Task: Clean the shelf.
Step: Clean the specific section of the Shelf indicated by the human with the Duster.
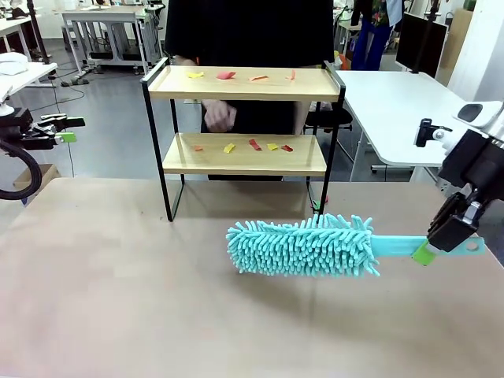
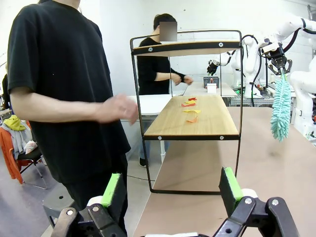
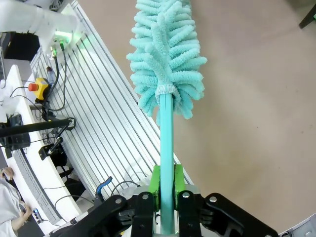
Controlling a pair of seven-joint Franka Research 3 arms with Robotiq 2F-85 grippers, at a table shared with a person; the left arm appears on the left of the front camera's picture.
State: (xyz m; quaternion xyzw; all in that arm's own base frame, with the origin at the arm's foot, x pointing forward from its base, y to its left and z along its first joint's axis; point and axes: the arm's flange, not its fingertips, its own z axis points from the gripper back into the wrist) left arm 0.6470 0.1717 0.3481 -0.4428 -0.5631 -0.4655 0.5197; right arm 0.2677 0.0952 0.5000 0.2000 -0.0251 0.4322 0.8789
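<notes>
The shelf [image 1: 236,92] stands at the table's far middle, two wooden boards in a black frame. Red, yellow and orange scraps [image 1: 253,144] lie on both boards. A turquoise fluffy duster [image 1: 303,246] hovers level in front of the shelf, well above the table. My right gripper [image 1: 429,250] is shut on its flat handle. In the right wrist view the handle runs up from between the green pads [image 3: 156,181] of the right gripper [image 3: 167,185] to the duster head [image 3: 165,54]. My left gripper [image 1: 67,130] hangs open at the far left. In its own view the left gripper [image 2: 173,190] faces the shelf [image 2: 207,126] end-on.
A person in a black shirt stands behind the shelf, one hand [image 1: 219,116] between the boards. A white desk [image 1: 394,102] lies at the back right. The brown table [image 1: 118,299] has free room in front and to the left.
</notes>
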